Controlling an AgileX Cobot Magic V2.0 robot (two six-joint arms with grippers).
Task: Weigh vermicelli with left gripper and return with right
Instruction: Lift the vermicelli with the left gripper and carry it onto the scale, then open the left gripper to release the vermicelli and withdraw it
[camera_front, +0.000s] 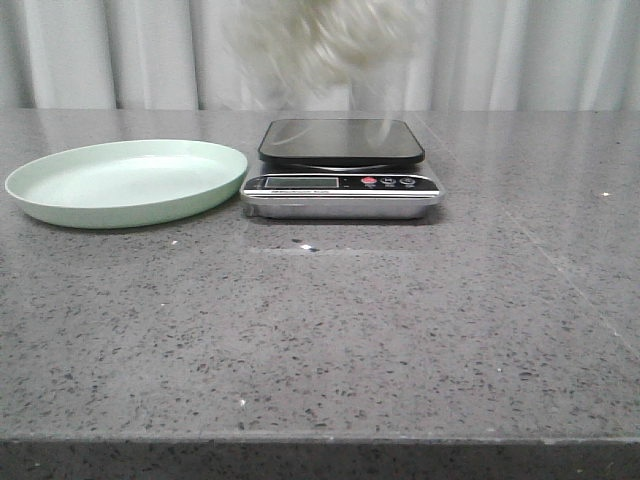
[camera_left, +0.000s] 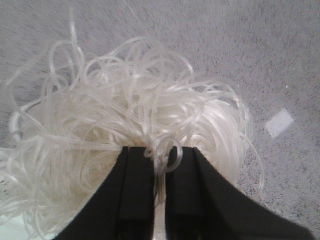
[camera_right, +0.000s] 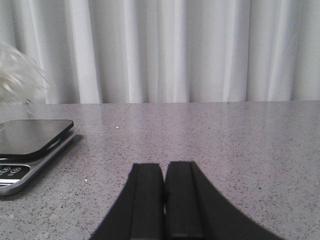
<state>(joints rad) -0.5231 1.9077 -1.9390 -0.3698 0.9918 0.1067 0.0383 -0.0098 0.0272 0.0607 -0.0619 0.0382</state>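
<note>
The vermicelli (camera_front: 325, 40), a fluffy tangle of whitish glassy strands, hangs blurred in the air at the top of the front view, above the scale (camera_front: 342, 165). My left gripper (camera_left: 160, 155) is shut on a bunch of its strands; the vermicelli (camera_left: 125, 130) spreads wide beyond the black fingers. The left gripper itself is hidden in the front view. My right gripper (camera_right: 164, 170) is shut and empty, low over the table to the right of the scale (camera_right: 30, 145). A blurred edge of the vermicelli (camera_right: 17, 77) shows in the right wrist view.
A pale green round plate (camera_front: 125, 182) sits left of the scale, touching or nearly touching it. The grey speckled table (camera_front: 320, 340) stretches in front. White curtains (camera_front: 520, 50) hang behind the table's far edge.
</note>
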